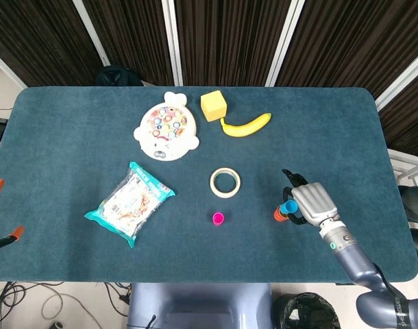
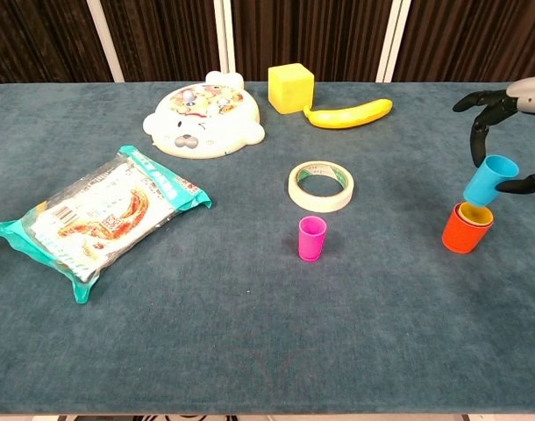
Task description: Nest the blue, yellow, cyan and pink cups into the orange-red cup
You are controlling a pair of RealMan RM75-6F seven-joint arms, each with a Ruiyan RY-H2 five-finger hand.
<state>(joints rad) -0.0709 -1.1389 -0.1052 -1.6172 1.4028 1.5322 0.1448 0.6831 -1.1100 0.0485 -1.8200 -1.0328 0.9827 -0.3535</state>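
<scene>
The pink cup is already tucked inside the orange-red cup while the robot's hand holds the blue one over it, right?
Not quite. The pink cup stands alone on the table, near the tape roll, as the chest view shows. The right hand does hold the blue cup just above the orange-red cup.

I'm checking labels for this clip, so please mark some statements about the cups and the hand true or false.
1. The right hand holds the cyan cup. True.
2. The cyan cup is seated fully inside the orange-red cup. False: it is tilted just above the rim.
3. A yellow cup already sits in the orange-red cup. True.
4. The pink cup lies on its side. False: it stands upright near the tape roll.
5. The left hand holds the banana. False: the left hand is empty, at the left edge of the head view.
</scene>
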